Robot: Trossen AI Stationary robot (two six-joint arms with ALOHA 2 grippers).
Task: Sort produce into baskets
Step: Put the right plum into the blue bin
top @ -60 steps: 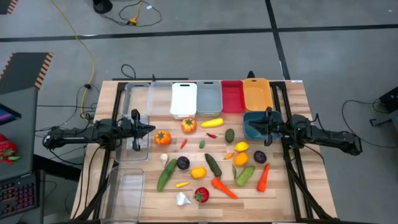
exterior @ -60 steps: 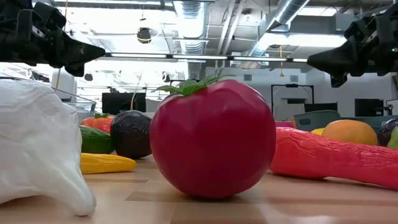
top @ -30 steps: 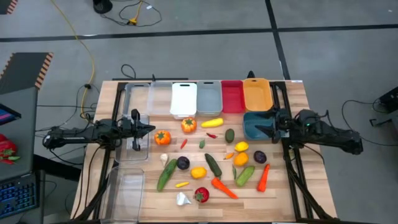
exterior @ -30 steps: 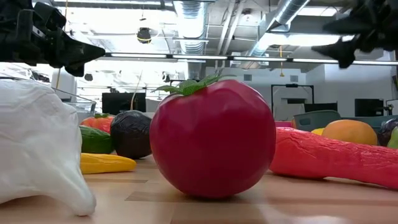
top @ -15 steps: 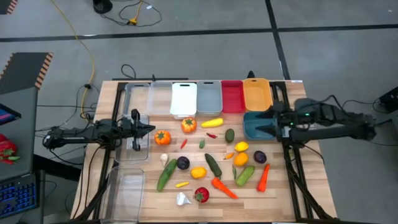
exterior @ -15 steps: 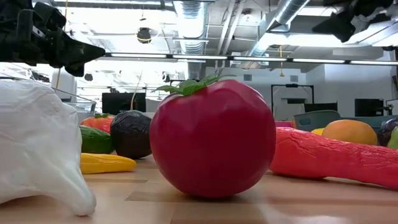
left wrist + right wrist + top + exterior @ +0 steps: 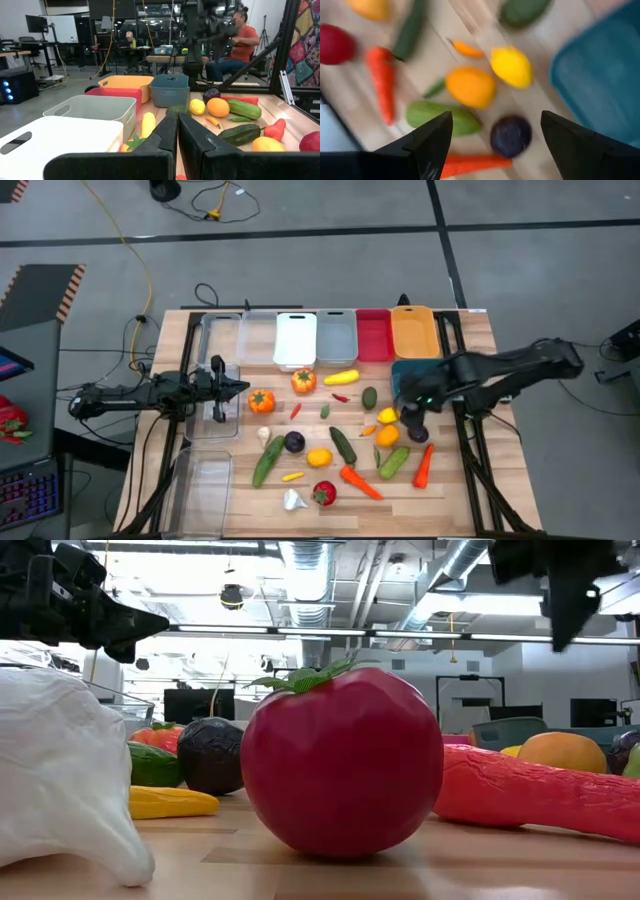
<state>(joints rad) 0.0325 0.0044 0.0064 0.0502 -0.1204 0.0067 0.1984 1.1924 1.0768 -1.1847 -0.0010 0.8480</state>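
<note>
Swinging inward from the worktop's [image 7: 470, 330] three o'clock edge, the right gripper [image 7: 412, 418] now hangs with fingers spread wide and empty over the purple round [image 7: 510, 136], beside the lemon [image 7: 388, 416] and teal basket [image 7: 408, 370]; the left gripper [image 7: 243, 387], fingers pressed shut and empty, waits at nine o'clock near the orange tomato [image 7: 261, 401].

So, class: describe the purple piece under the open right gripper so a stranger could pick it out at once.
Start at the teal basket on the table's right side, below the orange-yellow one. Just in front of it, under the open right gripper, lies the dark purple round, between a yellow lemon and an orange carrot. The only other purple piece sits left of centre.
</note>
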